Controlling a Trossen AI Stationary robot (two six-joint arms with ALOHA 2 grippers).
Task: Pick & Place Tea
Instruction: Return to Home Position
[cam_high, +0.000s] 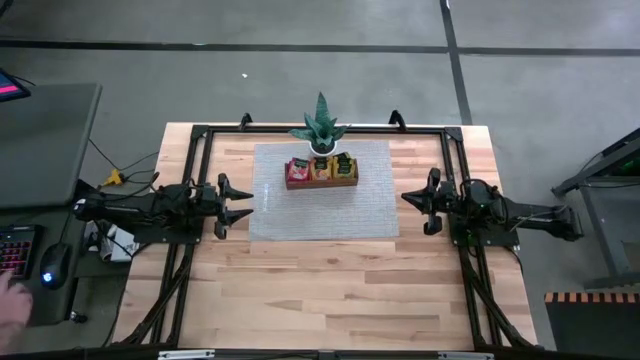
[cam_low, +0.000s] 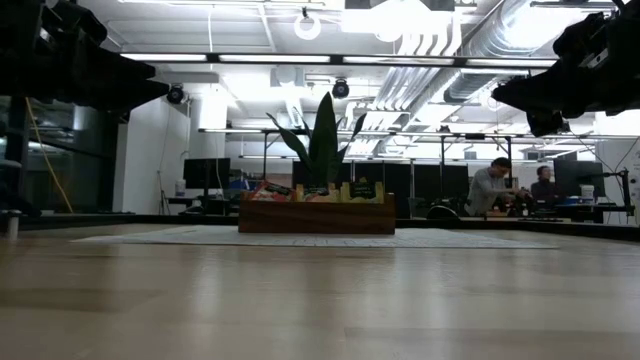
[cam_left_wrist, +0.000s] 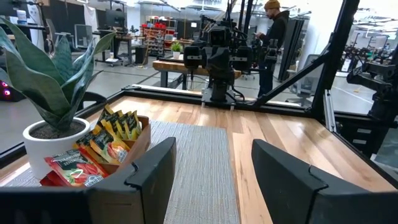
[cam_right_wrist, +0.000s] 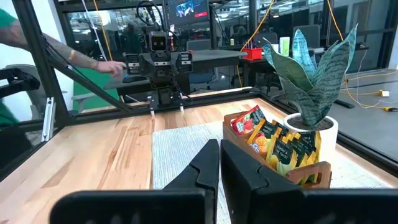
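Tea (cam_high: 320, 168) stands in tray (cam_high: 320, 185) on mat (cam_high: 320, 220), mid-table (cam_high: 330, 290), with plant (cam_high: 320, 128) touching the tray's far side. The high view gives the layout: red packets in the left section, orange in the middle, yellow in the right. It also shows both arms at the table's sides, well apart from the tray.

Left gripper (cam_high: 246, 204) is beside the mat's left edge, and right gripper (cam_high: 404, 197) is beside its right edge. From above, the right jaws look closed, hard to be sure. The wrist views settle it: left gripper (cam_left_wrist: 211, 152) has fingers wide apart and empty, while right gripper (cam_right_wrist: 219, 155) has fingers pressed together and holds nothing.

The left wrist view shows the tea (cam_left_wrist: 99, 146) edge-on, red nearest, and a person (cam_left_wrist: 277, 37) standing beyond the table. The right wrist view shows the tea (cam_right_wrist: 273, 140) from the yellow end, plus a forearm (cam_right_wrist: 81, 59) reaching in past the far side.

The low view shows only the tray (cam_low: 315, 217) front, packet tops and the plant (cam_low: 322, 140) behind; the jaws are unreadable there.
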